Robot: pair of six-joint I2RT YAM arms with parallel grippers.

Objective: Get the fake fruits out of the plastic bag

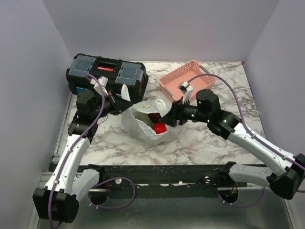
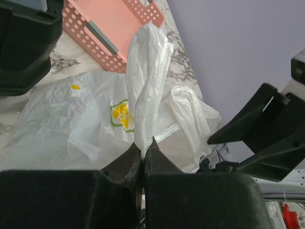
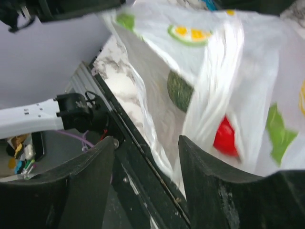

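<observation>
The plastic bag (image 1: 143,125) lies on the marble table between both arms, its mouth facing up. Inside it I see the red apple (image 1: 159,128), the dark grapes (image 1: 153,117) and the dull-green melon (image 1: 141,116). My left gripper (image 2: 143,145) is shut on a twisted handle of the bag (image 2: 145,76), holding it up at the bag's left side (image 1: 127,106). At the bag's right side my right gripper (image 1: 167,119) stands open. In the right wrist view its jaws (image 3: 147,143) are apart, with the bag (image 3: 238,62) just ahead, and the apple (image 3: 225,138) and melon (image 3: 180,90) show through the open mouth.
A pink slotted basket (image 1: 186,78) stands at the back right, behind the right gripper. A black toolbox (image 1: 106,71) sits at the back left, close behind the left arm. The table's black front rail (image 3: 143,167) runs along its near edge.
</observation>
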